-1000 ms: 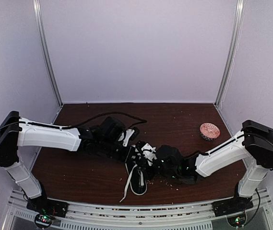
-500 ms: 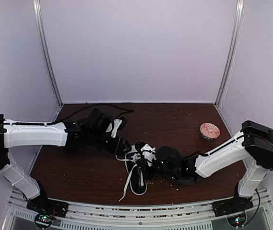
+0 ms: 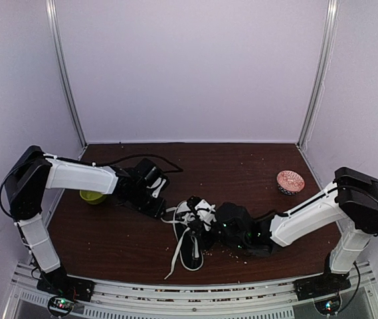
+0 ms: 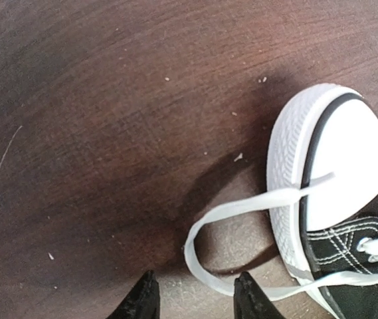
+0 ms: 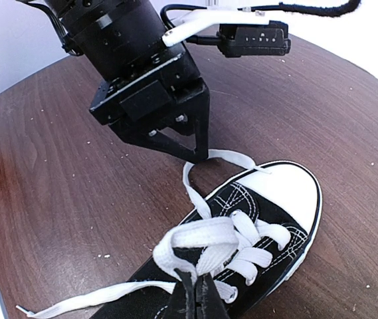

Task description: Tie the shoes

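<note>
The shoe (image 3: 192, 240) lies mid-table, a black canvas sneaker with a white toe cap (image 4: 355, 156) pointing away from the arm bases. In the right wrist view my right gripper (image 5: 198, 296) is shut on a loop of white lace (image 5: 205, 236) over the tongue. My left gripper (image 4: 195, 296) stands open just off the toe, low over the table. A loose lace bend (image 4: 228, 209) lies on the wood ahead of its fingertips. One lace end (image 3: 175, 260) trails past the heel. From above, the left gripper (image 3: 167, 209) is left of the shoe and the right gripper (image 3: 210, 224) is over it.
A patterned bowl (image 3: 290, 181) sits at the back right. A yellow-green object (image 3: 93, 196) shows beneath the left forearm. Crumbs are scattered on the brown table (image 3: 242, 166). Metal posts stand at both back corners.
The left gripper has opened and left the lace lying by the toe. Its arm drew back a little to the left, staying near the shoe. The right gripper stayed in place.
</note>
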Controlling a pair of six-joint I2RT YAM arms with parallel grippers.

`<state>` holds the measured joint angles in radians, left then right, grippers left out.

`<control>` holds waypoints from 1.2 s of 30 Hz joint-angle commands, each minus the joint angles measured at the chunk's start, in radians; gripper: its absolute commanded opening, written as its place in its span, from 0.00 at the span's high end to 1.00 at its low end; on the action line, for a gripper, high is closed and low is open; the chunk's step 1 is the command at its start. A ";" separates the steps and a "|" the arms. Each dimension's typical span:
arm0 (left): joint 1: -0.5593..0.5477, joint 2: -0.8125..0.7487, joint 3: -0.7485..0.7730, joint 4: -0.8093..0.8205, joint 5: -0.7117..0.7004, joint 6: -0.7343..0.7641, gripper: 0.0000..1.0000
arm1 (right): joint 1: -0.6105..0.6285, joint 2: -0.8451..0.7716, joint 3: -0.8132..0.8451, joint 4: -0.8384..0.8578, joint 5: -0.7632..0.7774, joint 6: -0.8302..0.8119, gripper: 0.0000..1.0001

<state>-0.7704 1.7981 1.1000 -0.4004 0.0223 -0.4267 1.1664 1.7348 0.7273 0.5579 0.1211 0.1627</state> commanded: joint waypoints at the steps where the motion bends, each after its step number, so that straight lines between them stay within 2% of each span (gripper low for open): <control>1: 0.002 0.022 0.046 0.009 0.017 0.022 0.60 | 0.000 0.011 0.016 0.030 0.024 -0.001 1.00; 7: 0.002 0.085 0.068 0.015 0.048 0.020 0.61 | -0.001 0.014 0.019 0.030 0.024 0.000 1.00; 11: 0.001 0.118 0.078 0.011 0.054 0.008 0.69 | -0.001 0.013 0.020 0.030 0.025 0.002 1.00; 15: 0.002 0.130 0.076 0.007 0.047 -0.002 0.78 | -0.002 0.013 0.014 0.034 0.029 0.004 1.00; 19: 0.001 0.130 0.064 0.012 0.021 -0.023 0.99 | -0.003 0.014 0.013 0.036 0.031 0.006 1.00; 20: 0.001 0.121 0.056 0.020 0.003 -0.034 1.00 | -0.004 0.014 0.014 0.036 0.032 0.007 1.00; 24: 0.001 0.006 -0.005 0.078 -0.103 -0.112 1.00 | -0.005 0.009 0.015 0.030 0.037 0.013 1.00; 28: -0.032 -0.214 -0.114 0.124 -0.214 -0.243 1.00 | -0.011 -0.010 -0.004 0.043 0.033 0.026 1.00; 32: -0.155 -0.408 -0.245 0.270 -0.169 -0.341 1.00 | -0.032 -0.013 0.008 0.029 -0.020 0.056 1.00; 36: -0.321 -0.468 -0.247 0.250 -0.156 -0.407 1.00 | -0.063 -0.005 0.034 0.003 -0.084 0.089 1.00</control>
<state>-0.9741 1.3514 0.8711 -0.2165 -0.1417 -0.7158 1.1347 1.7397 0.7288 0.5632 0.0883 0.2062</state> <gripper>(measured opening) 0.012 0.009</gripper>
